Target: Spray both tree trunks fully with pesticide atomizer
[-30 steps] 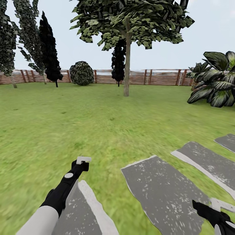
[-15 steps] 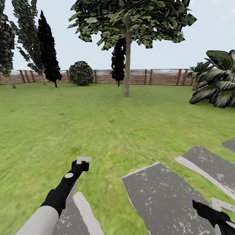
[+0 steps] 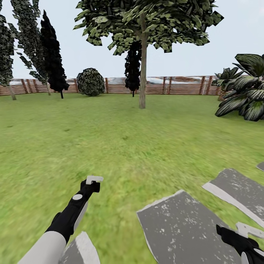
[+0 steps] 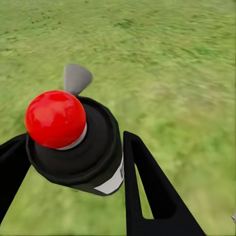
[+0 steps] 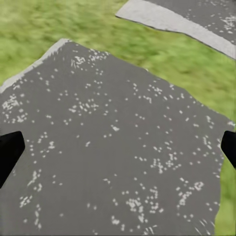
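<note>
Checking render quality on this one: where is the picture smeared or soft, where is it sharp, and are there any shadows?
Head view: the near lawn is smeared while the tree trunk and fence stay crisp; no cast shadows under the trees. Left wrist view: the atomizer is sharp against soft grass. Right wrist view: the paving slab is fairly sharp, the grass around it blurred.

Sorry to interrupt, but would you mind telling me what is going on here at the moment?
A simulated two-armed robot is out on a garden lawn. Its left gripper is shut on a black atomizer with a red top. The right gripper is open and empty, above a grey paving slab. A tree with a bare trunk stands well ahead near the wooden fence, so spraying it looks not yet within range.
</note>
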Motion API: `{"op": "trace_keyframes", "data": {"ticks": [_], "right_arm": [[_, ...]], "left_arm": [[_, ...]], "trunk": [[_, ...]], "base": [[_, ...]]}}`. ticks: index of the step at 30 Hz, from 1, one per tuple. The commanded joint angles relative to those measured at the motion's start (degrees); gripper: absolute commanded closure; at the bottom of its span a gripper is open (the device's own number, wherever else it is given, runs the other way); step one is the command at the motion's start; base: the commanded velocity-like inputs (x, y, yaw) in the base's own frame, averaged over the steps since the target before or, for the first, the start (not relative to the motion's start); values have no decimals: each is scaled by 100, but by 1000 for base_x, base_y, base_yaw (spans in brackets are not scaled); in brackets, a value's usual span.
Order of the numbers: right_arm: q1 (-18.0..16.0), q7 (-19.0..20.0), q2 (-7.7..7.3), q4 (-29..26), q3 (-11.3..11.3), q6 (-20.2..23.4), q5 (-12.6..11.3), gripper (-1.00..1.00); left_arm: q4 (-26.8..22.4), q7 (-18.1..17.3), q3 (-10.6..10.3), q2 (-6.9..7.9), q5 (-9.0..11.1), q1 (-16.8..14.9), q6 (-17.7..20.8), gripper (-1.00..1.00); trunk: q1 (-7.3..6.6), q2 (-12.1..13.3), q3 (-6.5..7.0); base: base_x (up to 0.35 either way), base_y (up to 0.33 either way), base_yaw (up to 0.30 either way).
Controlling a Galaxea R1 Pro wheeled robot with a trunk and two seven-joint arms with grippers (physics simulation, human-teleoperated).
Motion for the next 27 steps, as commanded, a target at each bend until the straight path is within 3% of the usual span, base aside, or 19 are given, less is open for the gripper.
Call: {"op": "trace_keyframes", "data": {"ticks": [1, 27], "right_arm": [[0, 0, 0, 0, 0, 0, 0, -100], [0, 0, -4, -8, 0, 0, 0, -100]], "left_arm": [[-1, 0, 0, 0, 2, 1, 0, 100], [-1, 0, 0, 0, 4, 3, 0, 100]], "trunk": [[0, 0, 0], [0, 0, 0]], "base": [[329, 0, 0], [329, 0, 0]]}}
